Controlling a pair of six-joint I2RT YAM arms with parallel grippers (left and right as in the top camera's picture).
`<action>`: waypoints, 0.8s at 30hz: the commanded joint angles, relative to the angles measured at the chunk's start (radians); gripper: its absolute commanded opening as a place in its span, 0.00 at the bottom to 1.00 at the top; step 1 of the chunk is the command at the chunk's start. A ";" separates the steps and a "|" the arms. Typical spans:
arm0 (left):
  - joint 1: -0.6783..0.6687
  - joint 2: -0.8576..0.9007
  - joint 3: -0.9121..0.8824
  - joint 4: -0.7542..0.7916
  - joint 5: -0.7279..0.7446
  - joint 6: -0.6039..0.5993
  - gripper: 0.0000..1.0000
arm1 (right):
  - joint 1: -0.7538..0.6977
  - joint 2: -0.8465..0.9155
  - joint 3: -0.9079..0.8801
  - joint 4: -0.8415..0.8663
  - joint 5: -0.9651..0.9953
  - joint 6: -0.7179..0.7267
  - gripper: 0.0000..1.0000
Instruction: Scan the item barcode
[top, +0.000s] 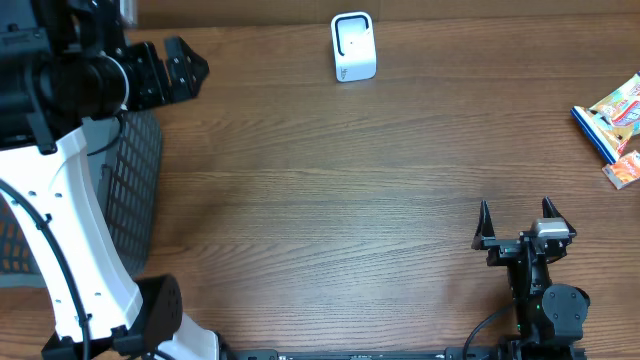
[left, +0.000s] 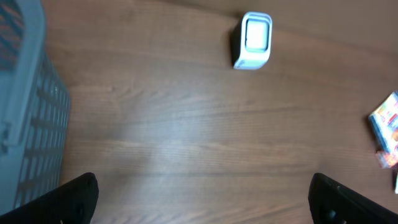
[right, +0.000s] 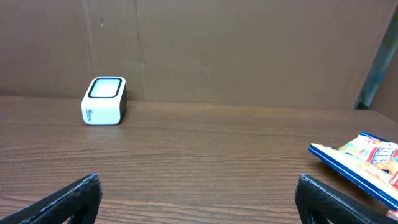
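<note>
A colourful snack packet (top: 612, 115) with a blue edge lies flat at the table's far right edge; it also shows as the packet (left: 388, 121) and the packet (right: 367, 155). The white barcode scanner (top: 353, 46) stands at the back centre, seen as the scanner (left: 254, 40) and the scanner (right: 104, 99). My left gripper (top: 190, 68) hovers open at the back left, well left of the scanner, nothing between its fingers (left: 202, 199). My right gripper (top: 516, 212) stands open near the front right, short of the packet, its jaws (right: 199, 190) empty.
A grey mesh basket (top: 130, 190) sits along the left side under the left arm, its wall (left: 31, 112) close to the left gripper. A small orange packet (top: 622, 172) lies just in front of the snack packet. A brown cardboard wall (right: 249, 50) backs the table.
</note>
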 joint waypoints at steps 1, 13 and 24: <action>-0.008 -0.149 -0.227 0.074 -0.008 0.060 1.00 | 0.006 -0.010 -0.011 0.005 0.006 -0.004 1.00; -0.061 -0.875 -1.245 0.644 -0.004 0.129 1.00 | 0.006 -0.010 -0.011 0.005 0.006 -0.004 1.00; -0.074 -1.475 -1.899 0.932 -0.006 0.129 1.00 | 0.006 -0.010 -0.011 0.005 0.006 -0.004 1.00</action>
